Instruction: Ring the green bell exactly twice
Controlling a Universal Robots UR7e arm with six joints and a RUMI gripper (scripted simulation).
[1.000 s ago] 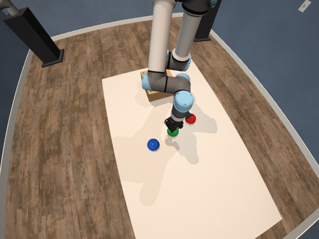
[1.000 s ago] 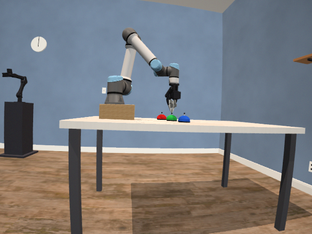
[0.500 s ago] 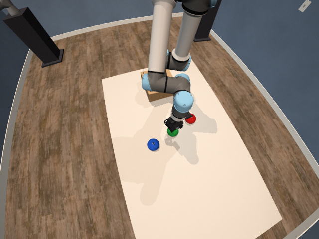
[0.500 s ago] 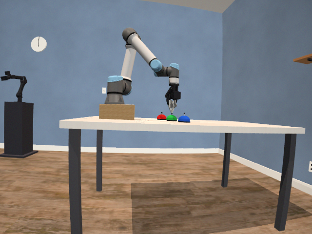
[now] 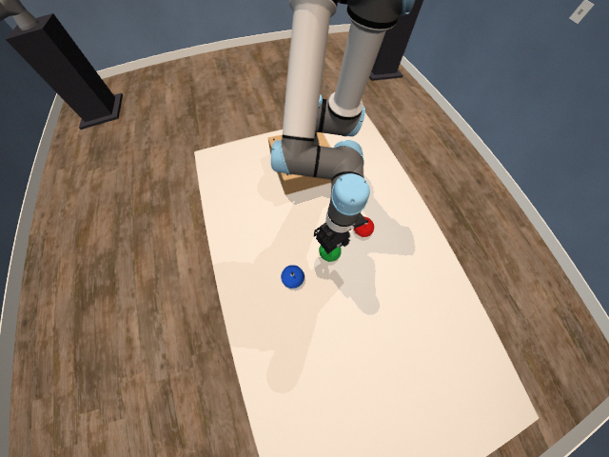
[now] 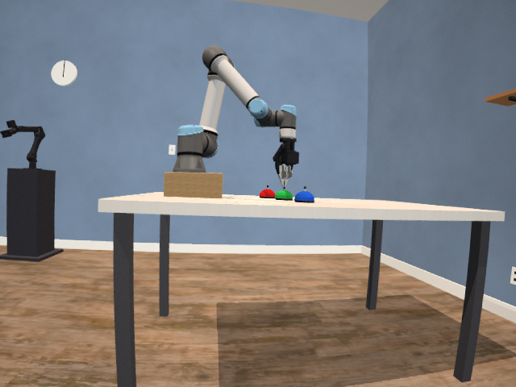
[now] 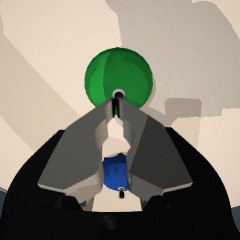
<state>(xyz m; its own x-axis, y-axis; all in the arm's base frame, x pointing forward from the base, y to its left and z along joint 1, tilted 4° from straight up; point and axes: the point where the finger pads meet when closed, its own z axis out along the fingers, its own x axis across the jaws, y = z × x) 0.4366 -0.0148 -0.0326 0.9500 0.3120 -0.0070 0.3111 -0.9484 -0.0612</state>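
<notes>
The table (image 5: 491, 393) is viewed steeply from overhead in the top view, from a distant, low side-on stance in the exterior view, and closely downward between the shut gripper (image 7: 116, 107) fingers in the wrist view, the green bell (image 7: 102, 75) being shared by all three.

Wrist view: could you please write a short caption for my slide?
Shut gripper poised with its tips at the green bell button, blue bell visible behind the fingers.
</notes>
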